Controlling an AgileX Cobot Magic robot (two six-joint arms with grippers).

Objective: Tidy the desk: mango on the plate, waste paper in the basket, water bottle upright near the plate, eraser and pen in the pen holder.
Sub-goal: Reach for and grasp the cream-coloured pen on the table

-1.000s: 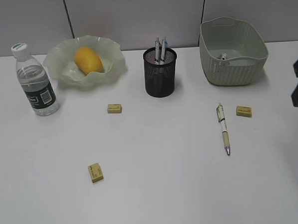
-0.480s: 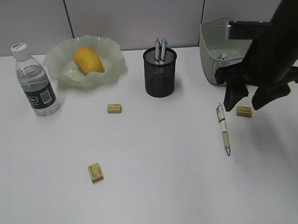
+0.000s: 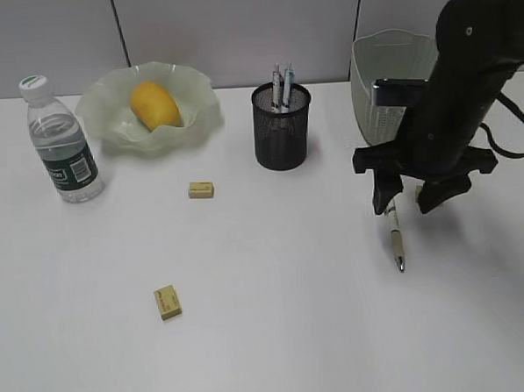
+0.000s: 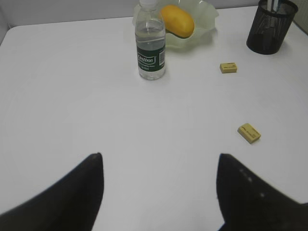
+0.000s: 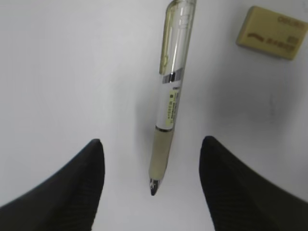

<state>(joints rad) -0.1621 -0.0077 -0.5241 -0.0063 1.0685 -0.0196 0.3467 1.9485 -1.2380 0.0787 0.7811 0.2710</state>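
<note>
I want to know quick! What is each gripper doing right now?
Left gripper: open, holding nothing.
Right gripper: open, straddling the pen, not gripping it.

The right arm (image 3: 455,107) covers most of the basket (image 3: 386,53) and the eraser beside the pen (image 3: 394,233). The pen's top end is cut off in the right wrist view. Print on the erasers (image 3: 201,189) is blurred.
</note>
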